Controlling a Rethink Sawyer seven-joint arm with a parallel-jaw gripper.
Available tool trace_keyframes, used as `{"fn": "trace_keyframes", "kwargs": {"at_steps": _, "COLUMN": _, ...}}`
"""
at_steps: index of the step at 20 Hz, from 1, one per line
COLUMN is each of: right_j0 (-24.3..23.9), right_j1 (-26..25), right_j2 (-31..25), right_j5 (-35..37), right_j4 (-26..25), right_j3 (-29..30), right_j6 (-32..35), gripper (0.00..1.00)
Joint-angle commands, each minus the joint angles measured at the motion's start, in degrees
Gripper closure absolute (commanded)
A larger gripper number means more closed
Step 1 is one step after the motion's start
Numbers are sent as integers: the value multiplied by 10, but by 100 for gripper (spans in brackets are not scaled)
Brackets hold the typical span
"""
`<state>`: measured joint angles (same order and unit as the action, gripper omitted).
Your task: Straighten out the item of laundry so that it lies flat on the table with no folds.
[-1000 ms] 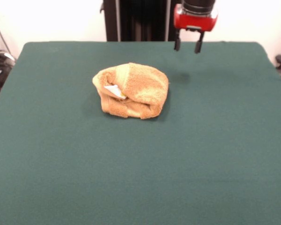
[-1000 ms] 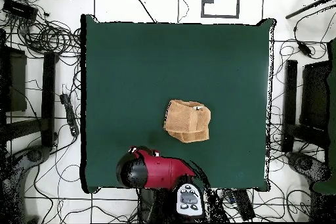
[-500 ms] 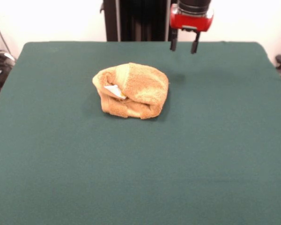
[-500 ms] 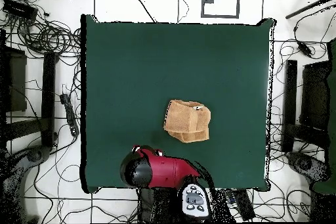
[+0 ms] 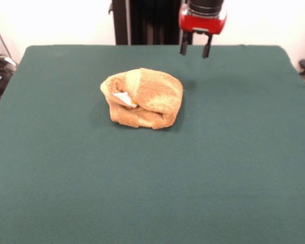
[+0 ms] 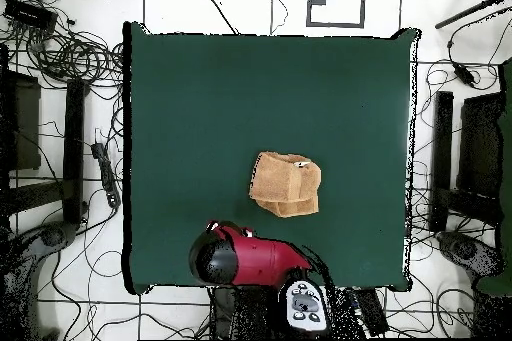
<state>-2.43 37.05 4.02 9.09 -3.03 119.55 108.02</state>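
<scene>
The orange-tan terry towel [image 5: 142, 98] lies bunched and folded over itself on the dark green table [image 5: 152, 183], a little left of centre and toward the far side, with its small white tag [image 5: 124, 97] showing on the left. The overhead view shows the towel [image 6: 285, 184] as a crumpled rectangle right of centre on the table [image 6: 200, 97]. My gripper [image 5: 194, 49] hangs open and empty over the table's far edge, up and to the right of the towel, apart from it. In the overhead view the red arm [image 6: 245, 260] hides the gripper.
Cables, stands and equipment [image 6: 60, 52] ring the table on the floor in the overhead view. A control box [image 6: 305, 309] sits by the robot's base.
My gripper has moved a little left in the front view, still open. The towel has not moved.
</scene>
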Motion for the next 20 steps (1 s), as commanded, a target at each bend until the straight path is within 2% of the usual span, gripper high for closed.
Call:
{"fn": "trace_keyframes", "kwargs": {"at_steps": 1, "right_j0": 0, "right_j1": -2, "right_j2": -43, "right_j5": 61, "right_j4": -19, "right_j3": -51, "right_j6": 20, "gripper": 0}}
{"fn": "trace_keyframes", "kwargs": {"at_steps": 12, "right_j0": -17, "right_j1": -2, "right_j2": -41, "right_j5": 66, "right_j4": -15, "right_j3": -59, "right_j6": 40, "gripper": 0}}
{"fn": "trace_keyframes", "kwargs": {"at_steps": 20, "right_j0": -31, "right_j1": -4, "right_j2": -40, "right_j5": 79, "right_j4": -27, "right_j3": -73, "right_j6": 20, "gripper": 0}}
